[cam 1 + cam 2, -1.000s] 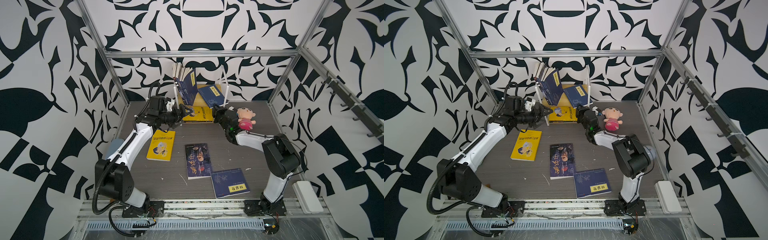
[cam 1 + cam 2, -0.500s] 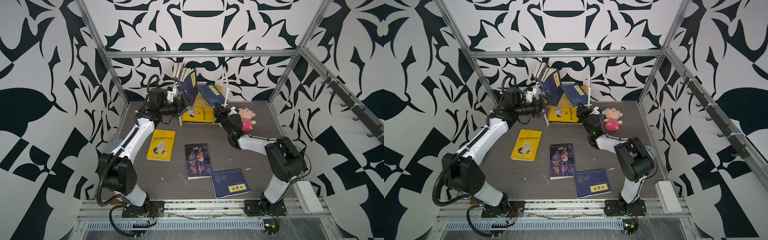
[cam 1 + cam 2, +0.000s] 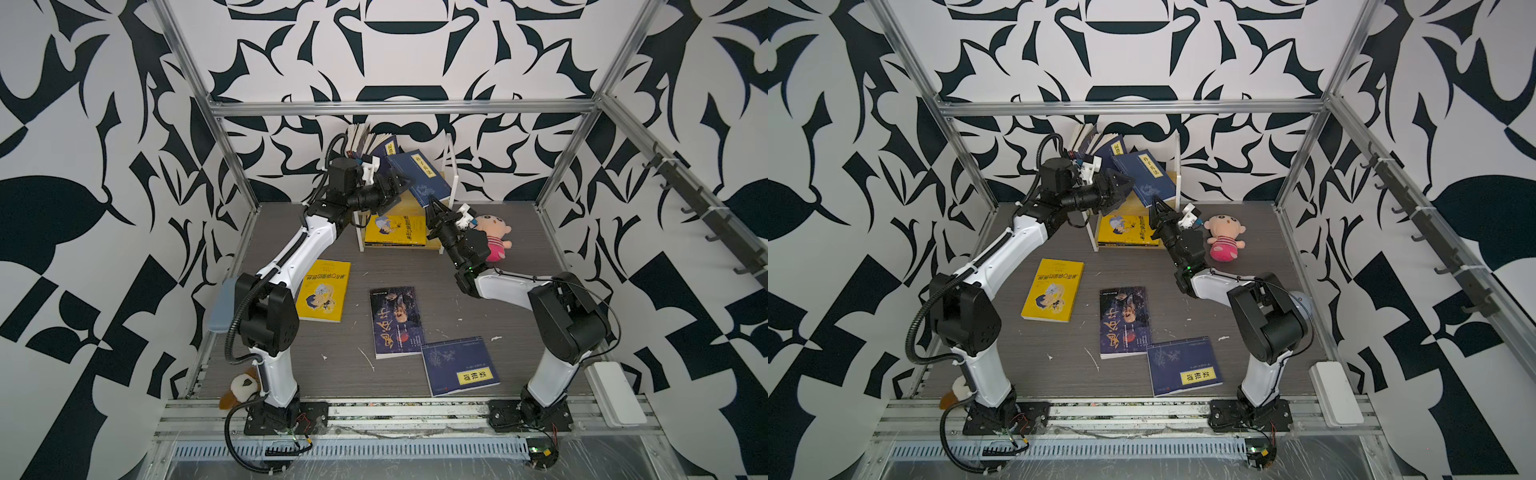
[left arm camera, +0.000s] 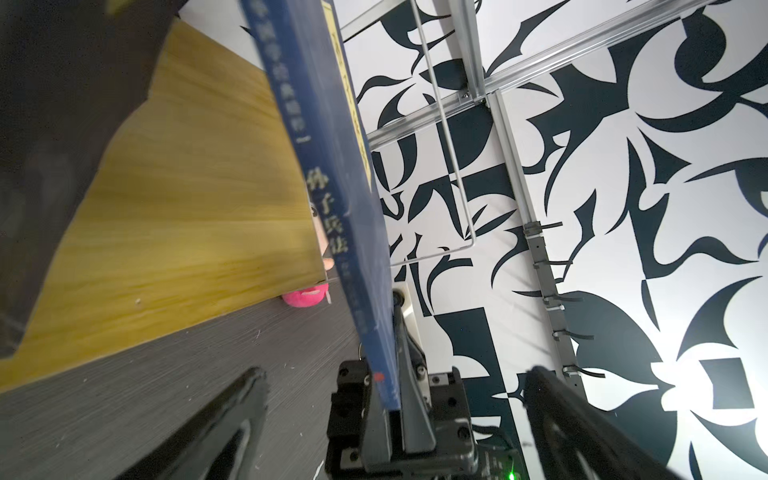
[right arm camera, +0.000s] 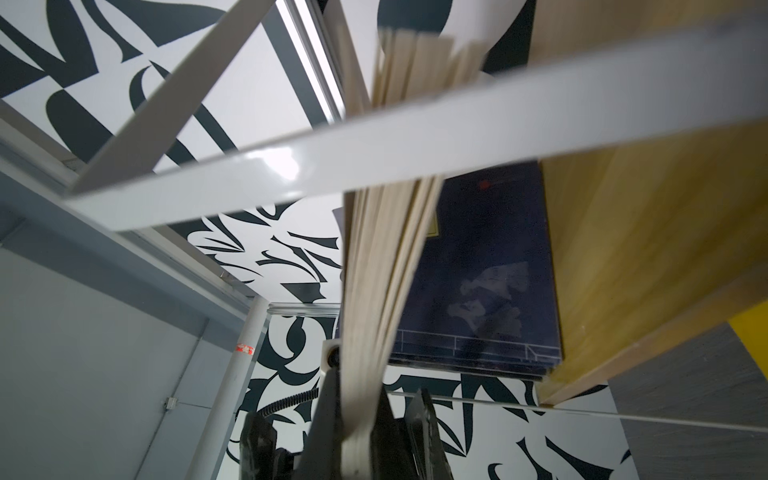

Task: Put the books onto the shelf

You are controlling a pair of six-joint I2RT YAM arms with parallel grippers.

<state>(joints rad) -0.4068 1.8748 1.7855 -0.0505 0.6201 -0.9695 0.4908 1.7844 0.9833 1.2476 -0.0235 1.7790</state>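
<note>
My right gripper (image 3: 432, 204) (image 5: 357, 432) is shut on the lower corner of a navy book (image 3: 419, 176) (image 3: 1148, 176) (image 4: 332, 187), tilted up over the shelf's (image 3: 451, 166) (image 3: 1177, 166) top board (image 4: 187, 208). My left gripper (image 3: 401, 187) (image 4: 397, 374) is open, its fingers either side of that book without touching it. Another navy book (image 3: 376, 145) (image 5: 486, 270) leans at the shelf's left, and a yellow book (image 3: 395, 228) lies on the lower tier. On the table lie a yellow book (image 3: 324, 291), a dark gold-lettered book (image 3: 397, 322) and a navy book (image 3: 459, 368).
A pink plush doll (image 3: 490, 237) (image 3: 1223, 239) lies right of the shelf, close behind my right arm. A brown plush toy (image 3: 239, 386) sits by the left arm's base. Metal frame posts and patterned walls close in the table.
My left gripper has moved up and right from beside the lower tier to the held navy book. My right gripper has tipped that book up more steeply.
</note>
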